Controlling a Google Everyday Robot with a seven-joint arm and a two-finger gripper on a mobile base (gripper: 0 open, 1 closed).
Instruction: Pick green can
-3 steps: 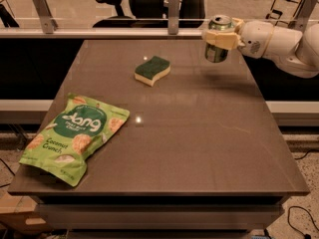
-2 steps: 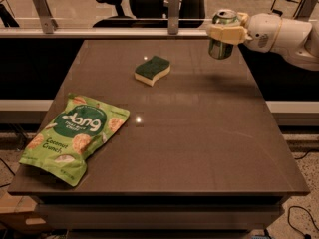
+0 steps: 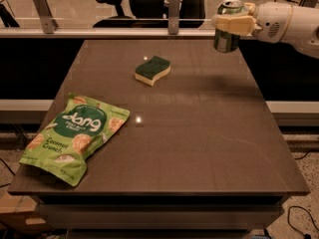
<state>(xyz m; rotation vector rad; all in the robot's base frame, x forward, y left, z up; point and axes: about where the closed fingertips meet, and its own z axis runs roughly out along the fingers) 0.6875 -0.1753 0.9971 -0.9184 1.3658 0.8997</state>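
Raised a little higher and further right than a second ago, the green can (image 3: 227, 40) now hangs clear above the far right corner of the counter (image 3: 199, 133). The pale claw (image 3: 233, 23) is clamped around the can's middle; its silver rim shows above and its dark cylindrical wall below. A smooth white arm (image 3: 289, 21) reaches in from the right. On the glossy brown counter lie a wavy-edged sponge (image 3: 152, 69), green on top and cream beneath, and a flat, glossy, crinkled light-green snack bag (image 3: 75, 136) near the left edge.
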